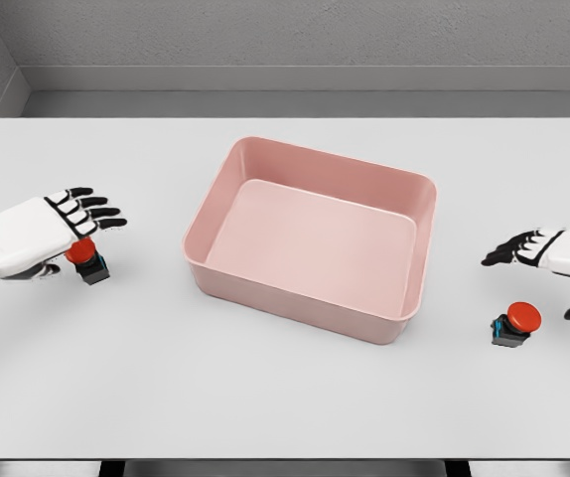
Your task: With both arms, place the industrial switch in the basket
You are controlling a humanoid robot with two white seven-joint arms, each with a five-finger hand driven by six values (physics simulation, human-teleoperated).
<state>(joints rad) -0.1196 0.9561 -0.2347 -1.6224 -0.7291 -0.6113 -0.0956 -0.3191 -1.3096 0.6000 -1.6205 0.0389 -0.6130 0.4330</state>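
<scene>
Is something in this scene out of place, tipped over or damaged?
Only one small thing. The basket sits askew to the table edge, and both switches stand upright. Nothing spilled or broken. Left robot hand and right robot hand hold nothing.

White table (285, 397), seen from above, w/ three items resting on it. Centre: pink rectangular basket (419, 260), slightly rotated, interior bare. Left: red-capped industrial switch on black base (87, 260), well apart from basket. Right, nearer the front edge: second red-capped switch (515, 324), black base w/ blue detail, just beyond basket's right-front corner.
</scene>
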